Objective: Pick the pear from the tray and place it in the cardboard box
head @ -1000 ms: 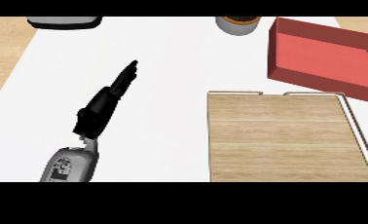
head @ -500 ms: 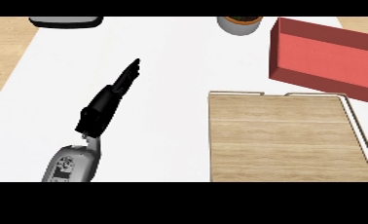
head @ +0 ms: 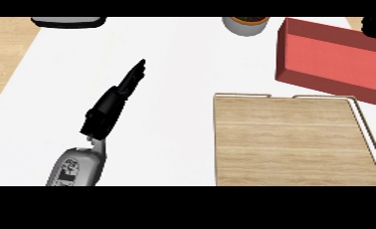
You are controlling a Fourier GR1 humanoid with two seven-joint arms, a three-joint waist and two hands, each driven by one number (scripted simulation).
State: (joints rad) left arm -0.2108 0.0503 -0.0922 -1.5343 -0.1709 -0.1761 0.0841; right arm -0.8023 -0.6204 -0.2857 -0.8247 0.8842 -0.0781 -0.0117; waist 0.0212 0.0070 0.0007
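left hand (head: 117, 98): fingers straight, edge-on, pointing up and right over white counter (head: 183, 54) | holds nothing | tray (head: 294, 138), red box (head: 323, 56) well to its right

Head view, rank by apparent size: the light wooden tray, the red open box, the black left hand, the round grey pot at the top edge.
1. light wooden tray
2. red open box
3. black left hand
4. round grey pot, smallest as shown, though the view's edge cuts it off.
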